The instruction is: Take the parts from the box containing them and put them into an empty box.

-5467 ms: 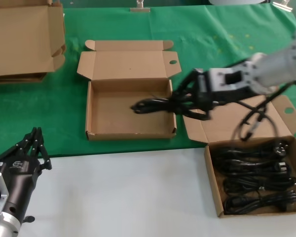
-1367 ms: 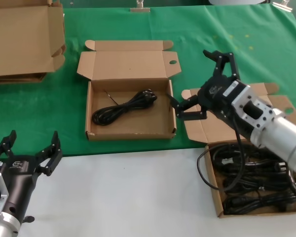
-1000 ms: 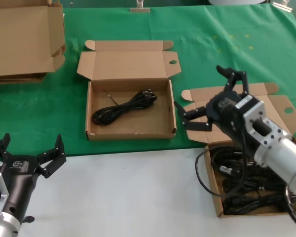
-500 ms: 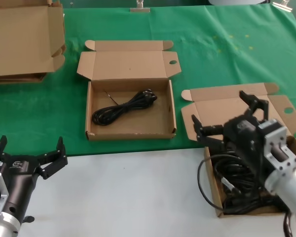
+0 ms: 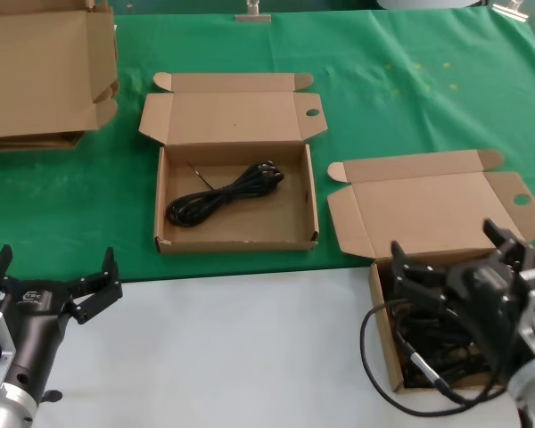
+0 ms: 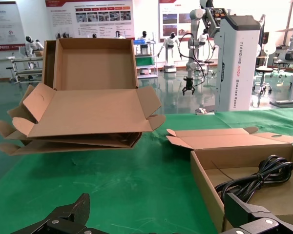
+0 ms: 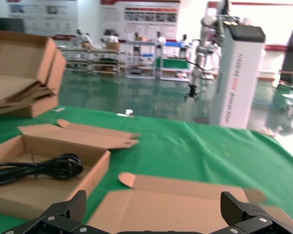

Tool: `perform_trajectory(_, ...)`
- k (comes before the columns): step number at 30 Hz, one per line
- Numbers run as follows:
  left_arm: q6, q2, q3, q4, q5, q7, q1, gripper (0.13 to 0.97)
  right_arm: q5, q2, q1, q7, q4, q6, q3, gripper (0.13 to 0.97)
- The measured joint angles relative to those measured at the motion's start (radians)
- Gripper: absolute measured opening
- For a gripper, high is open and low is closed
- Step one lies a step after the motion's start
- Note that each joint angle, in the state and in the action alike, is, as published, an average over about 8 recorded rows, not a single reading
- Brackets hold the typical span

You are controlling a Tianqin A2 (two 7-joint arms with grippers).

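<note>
The far box lies open on the green cloth with one black coiled cable bundle in it. The near right box holds more black cable bundles, mostly hidden under my right gripper. That gripper is open and empty, just above this box's back edge, by its lid. In the right wrist view the open right gripper faces the lid. My left gripper is open and empty at the near left, over the white table. It also shows open in the left wrist view.
A pile of larger cardboard pieces sits at the far left on the green cloth. The white table part lies along the front. My right arm's own black cable loops beside the near box's left wall.
My right gripper left a cable bundle in the far box, then moved back open and empty to above the near right box. My left gripper opened and stayed in place.
</note>
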Motion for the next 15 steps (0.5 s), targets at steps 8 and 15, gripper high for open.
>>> perform_trajectory(8,0.0,0.0,0.0,0.0,0.0,0.0,0.0,0.966,0.014,-0.022,-0.084,0.019,0.03,0.034,0.055,0.966)
perform_trajectory(15,0.0,0.0,0.0,0.0,0.0,0.0,0.0,0.966,0.016,-0.024,-0.093,0.021,0.034,0.038,0.061,0.966)
